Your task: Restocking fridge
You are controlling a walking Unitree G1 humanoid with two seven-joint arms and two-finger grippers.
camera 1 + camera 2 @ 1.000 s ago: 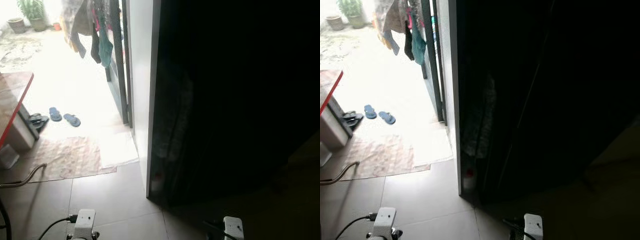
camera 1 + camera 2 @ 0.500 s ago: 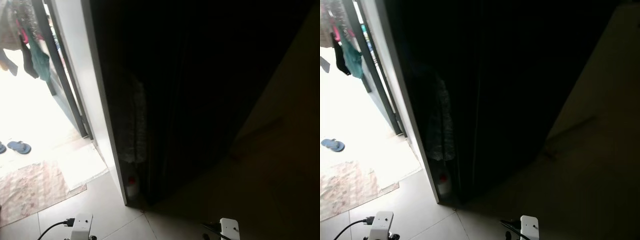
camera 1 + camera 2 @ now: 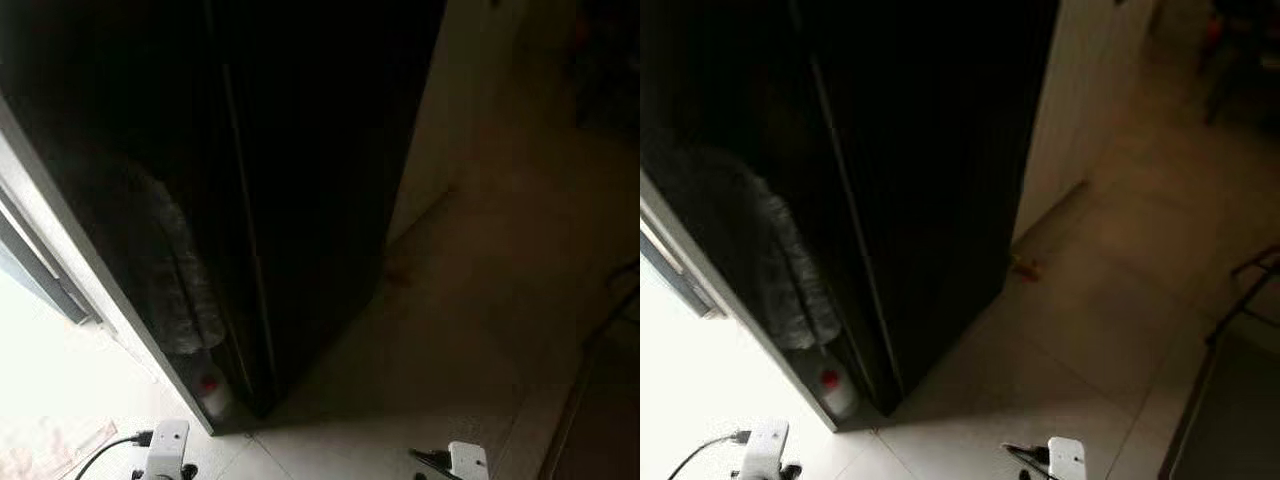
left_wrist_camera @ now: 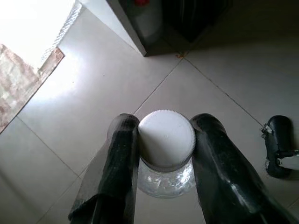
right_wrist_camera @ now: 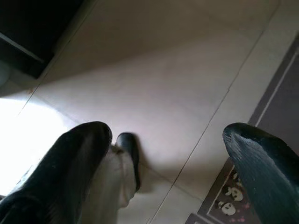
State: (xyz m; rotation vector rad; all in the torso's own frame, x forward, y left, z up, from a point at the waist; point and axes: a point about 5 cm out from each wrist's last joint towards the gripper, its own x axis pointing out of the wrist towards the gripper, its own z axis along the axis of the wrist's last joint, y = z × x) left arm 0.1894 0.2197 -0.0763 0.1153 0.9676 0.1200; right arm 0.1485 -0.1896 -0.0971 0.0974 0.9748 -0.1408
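Left hand: both black fingers clamp a clear jar with a white ribbed lid; fingers press the lid rim on opposite sides. Jar held above the pale tiled floor, pointing down. A dark fingertip of the right hand shows above the tiles near the jar in the left wrist view.

Right hand: fingers spread wide, nothing between them. Below it: tiles, a dark rounded object, and the edge of a dark mat with a small patterned border.

Head views, low edge: two white wrist units, left with a black cable, right.

Just ahead on the floor: a small pale bottle with a red cap, standing at the foot of a tall dark cabinet. Above the bottle, something grey and fluffy hangs or leans; cannot tell what it is. The cabinet interior is too dark to read. A light grey frame runs along the cabinet's left side, with bright overexposed light beyond it.

Right of the cabinet: a cream wall, with a small orange-brown object on the floor near its base.

Far right: dim tiled floor and thin dark legs of some furniture, blurred.
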